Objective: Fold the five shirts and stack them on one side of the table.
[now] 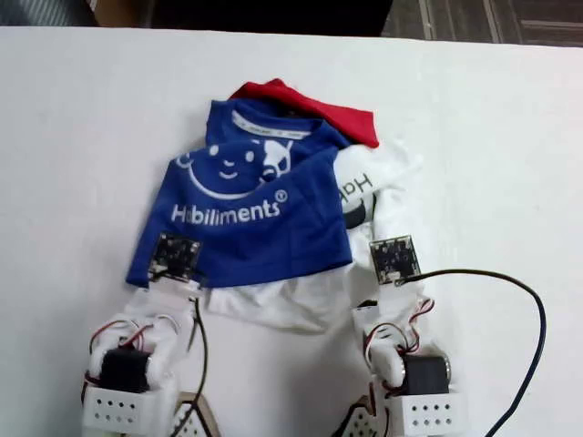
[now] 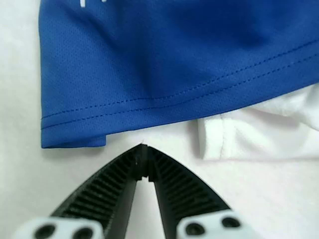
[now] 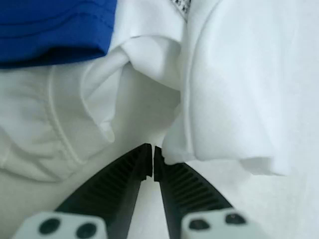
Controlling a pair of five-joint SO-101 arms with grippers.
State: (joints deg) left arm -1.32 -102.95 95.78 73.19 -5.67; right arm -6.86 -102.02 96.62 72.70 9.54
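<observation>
Jaws pinched together, empty, on both; left gripper (image 2: pixel 144 162) sits just off the hem of the blue shirt (image 2: pixel 174 59), right gripper (image 3: pixel 152 162) by the white shirt (image 3: pixel 239 89); I'd open up, then grab both blue hem corners evenly.

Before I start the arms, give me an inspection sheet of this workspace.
Surface: white tabletop, bare around the pile.
Job's things: blue mesh shirt with white print spread on top, unfolded; red cloth shirt showing behind its collar; crumpled white shirt fabric underneath, count unclear.
Clutter: nothing seen.
Pincers: left pincer shut, empty, just off the blue hem; right pincer shut, tips at the white fabric's edge.
Cables: black cable looping on the table beside the right arm; red and white wires on the arms.
Surroundings: dark floor beyond the far edge.
</observation>
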